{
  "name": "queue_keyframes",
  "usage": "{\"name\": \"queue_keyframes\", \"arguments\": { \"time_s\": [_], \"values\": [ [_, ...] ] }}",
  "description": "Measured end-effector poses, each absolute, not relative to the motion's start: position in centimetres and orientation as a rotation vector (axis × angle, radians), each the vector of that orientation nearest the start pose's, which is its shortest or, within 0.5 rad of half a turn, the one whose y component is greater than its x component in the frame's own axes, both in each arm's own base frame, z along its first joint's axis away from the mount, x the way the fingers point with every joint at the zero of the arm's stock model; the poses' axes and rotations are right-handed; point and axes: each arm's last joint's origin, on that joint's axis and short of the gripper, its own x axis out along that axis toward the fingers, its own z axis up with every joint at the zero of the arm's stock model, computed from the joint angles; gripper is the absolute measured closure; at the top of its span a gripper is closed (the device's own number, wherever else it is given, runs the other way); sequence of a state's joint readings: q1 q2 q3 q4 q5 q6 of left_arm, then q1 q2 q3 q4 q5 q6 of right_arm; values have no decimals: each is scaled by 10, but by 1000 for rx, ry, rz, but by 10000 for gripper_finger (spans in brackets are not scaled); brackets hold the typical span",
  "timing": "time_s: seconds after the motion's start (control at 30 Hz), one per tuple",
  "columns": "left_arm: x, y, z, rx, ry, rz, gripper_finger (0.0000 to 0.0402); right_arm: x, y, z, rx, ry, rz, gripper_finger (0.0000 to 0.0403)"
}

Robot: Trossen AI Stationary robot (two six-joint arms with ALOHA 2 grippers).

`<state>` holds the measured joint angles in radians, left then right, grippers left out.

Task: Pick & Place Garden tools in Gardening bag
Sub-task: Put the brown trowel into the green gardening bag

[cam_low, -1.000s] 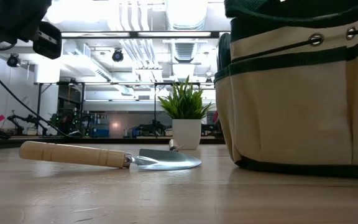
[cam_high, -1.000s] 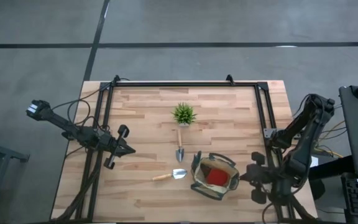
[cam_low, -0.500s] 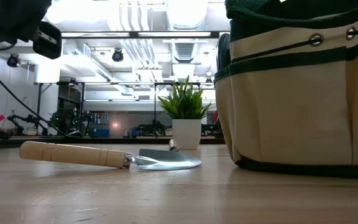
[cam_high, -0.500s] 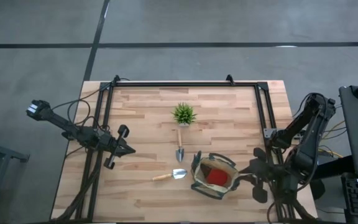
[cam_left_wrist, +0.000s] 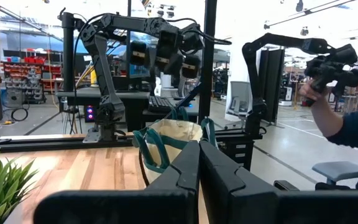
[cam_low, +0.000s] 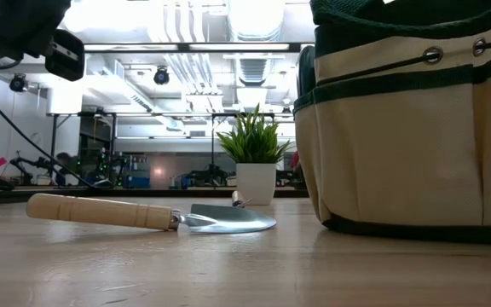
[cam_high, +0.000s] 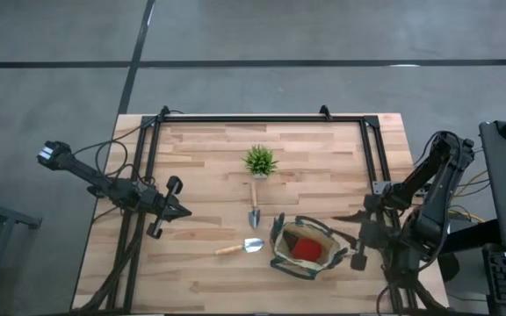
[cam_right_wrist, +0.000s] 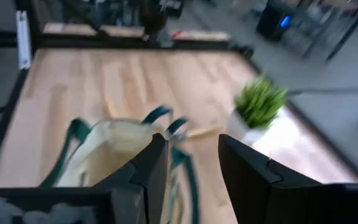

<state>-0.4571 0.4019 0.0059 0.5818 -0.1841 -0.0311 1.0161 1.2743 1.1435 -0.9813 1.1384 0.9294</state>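
Trowels lie out on the wooden surface (cam_high: 209, 167): one trowel (cam_high: 242, 247) rests flat just left of the bag (cam_high: 303, 249), its wooden handle pointing left and its silver blade toward the bag; the second trowel (cam_high: 254, 206) lies between the potted plant (cam_high: 259, 161) and the bag, handle toward the plant. The bag stands upright near the surface's front right part, mouth open, with a red item (cam_high: 305, 250) inside it. In the low view the first trowel's blade sits close to the bag's wall without touching it.

The right end effector (cam_high: 351, 248) hangs just beside the bag's right rim, its fingers (cam_right_wrist: 154, 168) parted with nothing between them; its wrist view looks over the bag's green handles toward the plant. The left end effector (cam_high: 179, 211) waits over the surface's left side, well apart from the tools, fingers pressed together and empty.

A person's hand (cam_left_wrist: 309, 93) holding a dark device shows in the room beyond the surface.
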Motion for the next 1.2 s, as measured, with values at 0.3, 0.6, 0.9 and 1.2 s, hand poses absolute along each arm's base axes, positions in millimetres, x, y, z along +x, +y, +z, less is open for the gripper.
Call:
{"name": "queue_keyframes", "arguments": {
  "time_s": [0.3, 0.6, 0.9, 1.2],
  "values": [
    [111, -49, 185, -89, -173, -275, 390, 143, 176, 304, -176, 277, -426, 293],
    [109, -41, 197, -165, -287, -83, 391, 148, 172, 282, -152, 277, -457, 324],
    [110, -36, 205, -406, -320, 66, 392, 150, 171, 273, -146, 210, -498, 344],
    [135, -51, 177, -472, 115, 57, 315, 157, 164, 271, -143, 212, -541, 349]
  ]
}}
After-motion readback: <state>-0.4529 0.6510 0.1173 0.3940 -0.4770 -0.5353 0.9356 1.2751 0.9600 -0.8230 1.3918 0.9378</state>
